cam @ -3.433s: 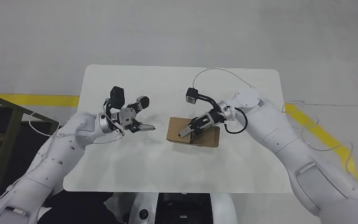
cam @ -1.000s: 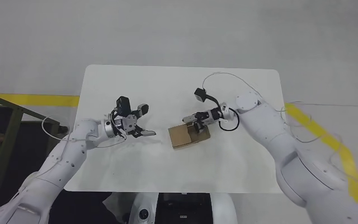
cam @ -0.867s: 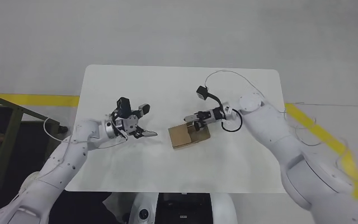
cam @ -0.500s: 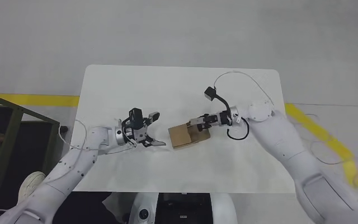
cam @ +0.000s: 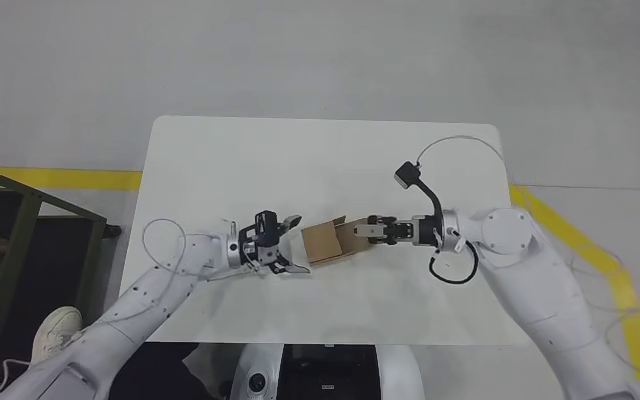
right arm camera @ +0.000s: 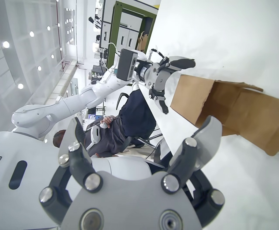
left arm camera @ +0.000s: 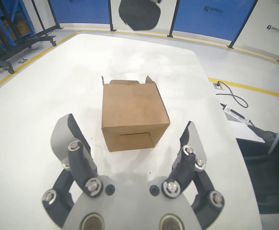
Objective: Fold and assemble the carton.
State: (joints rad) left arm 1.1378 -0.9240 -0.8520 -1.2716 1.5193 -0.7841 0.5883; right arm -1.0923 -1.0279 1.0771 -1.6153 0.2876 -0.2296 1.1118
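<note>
L claw point(cam: 293, 244) spread by carton point(cam: 322, 241) base, R claw point(cam: 370, 228) spread at flaps point(left arm camera: 124, 82); prob. flap-fold step: you brace, then tuck.

From above, the carton point(cam: 322, 241) at the middle of the counter point(cam: 300, 160) is small. Where the right jaws reach its open end, it cannot be told whether they touch a flap or enter the opening. In the left wrist view the carton's open end lies behind its own body; just the flap tips point(left arm camera: 149, 79) rise past it, so the inside is hidden. A dark shape point(left arm camera: 139, 15) beyond is blurred and cut off by the frame's edge; what it is cannot be told. In the right wrist view the carton runs off the frame's edge, and one right finger point(right arm camera: 209, 128) covers part of its nearer side.
</note>
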